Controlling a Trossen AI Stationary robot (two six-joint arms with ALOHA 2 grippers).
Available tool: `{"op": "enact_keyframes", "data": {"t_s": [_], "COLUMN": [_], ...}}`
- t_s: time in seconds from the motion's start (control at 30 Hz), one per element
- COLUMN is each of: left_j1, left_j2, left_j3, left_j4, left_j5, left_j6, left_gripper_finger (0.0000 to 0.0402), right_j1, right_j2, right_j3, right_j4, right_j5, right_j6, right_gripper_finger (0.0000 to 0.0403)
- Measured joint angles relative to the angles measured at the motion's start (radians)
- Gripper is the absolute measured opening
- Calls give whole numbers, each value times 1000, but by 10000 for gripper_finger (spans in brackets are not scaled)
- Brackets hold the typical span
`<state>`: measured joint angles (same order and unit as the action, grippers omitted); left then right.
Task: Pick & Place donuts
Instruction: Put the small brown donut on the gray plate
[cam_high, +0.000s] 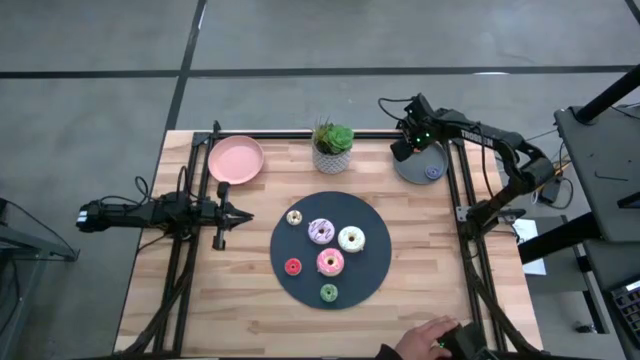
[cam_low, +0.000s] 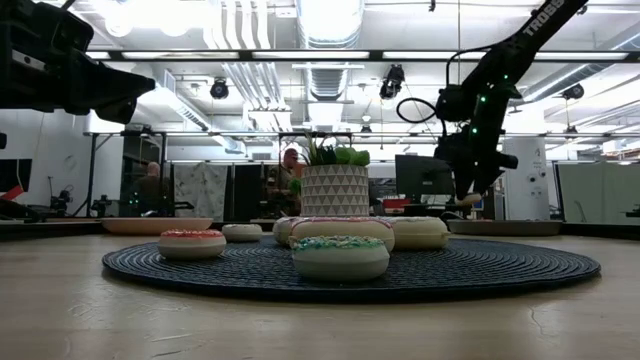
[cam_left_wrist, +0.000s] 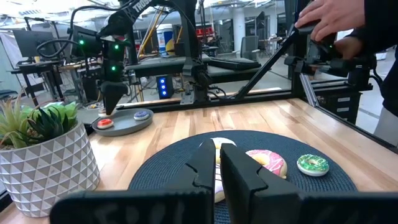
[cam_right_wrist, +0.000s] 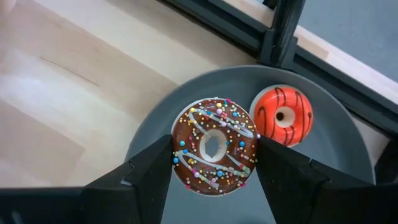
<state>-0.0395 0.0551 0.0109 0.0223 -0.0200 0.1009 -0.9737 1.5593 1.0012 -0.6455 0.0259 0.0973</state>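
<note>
My right gripper (cam_right_wrist: 214, 149) is over the grey plate (cam_high: 412, 168) at the table's far right and is shut on a brown sprinkled donut (cam_right_wrist: 214, 144). An orange-red donut (cam_right_wrist: 283, 115) and a blue donut (cam_left_wrist: 142, 115) lie on that plate. On the dark round mat (cam_high: 372, 268) lie cream (cam_high: 295, 217), purple-white (cam_high: 321, 231), white (cam_high: 351, 239), pink (cam_high: 330, 262), red (cam_high: 293, 266) and green (cam_high: 329, 292) donuts. My left gripper (cam_high: 222, 215) waits shut at the table's left, pointing level toward the mat. My right gripper pinches the brown donut by two opposite sides of its outer rim (cam_right_wrist: 179, 155), one finger on each side. The fingers come from above, slanting steeply down. The donut lies flat in the hold, frosted side up, over the grey plate beside the orange-red donut.
A pink plate (cam_high: 236, 160) stands at the far left and a potted plant (cam_high: 333, 150) at the far middle. Black frame rails run along the table's sides. A person's hand (cam_high: 430, 335) is at the near right edge.
</note>
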Motion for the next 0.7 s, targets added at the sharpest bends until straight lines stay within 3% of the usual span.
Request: {"op": "enact_keyframes", "data": {"t_s": [0.7], "left_j1": [0], "left_j2": [0], "left_j3": [0], "left_j4": [0], "left_j5": [0], "left_j6": [0], "left_gripper_finger": [0], "right_j1": [0], "right_j2": [0], "right_j3": [2], "right_j4": [4], "right_j5": [0], "right_j6": [0], "right_gripper_finger": [210]}}
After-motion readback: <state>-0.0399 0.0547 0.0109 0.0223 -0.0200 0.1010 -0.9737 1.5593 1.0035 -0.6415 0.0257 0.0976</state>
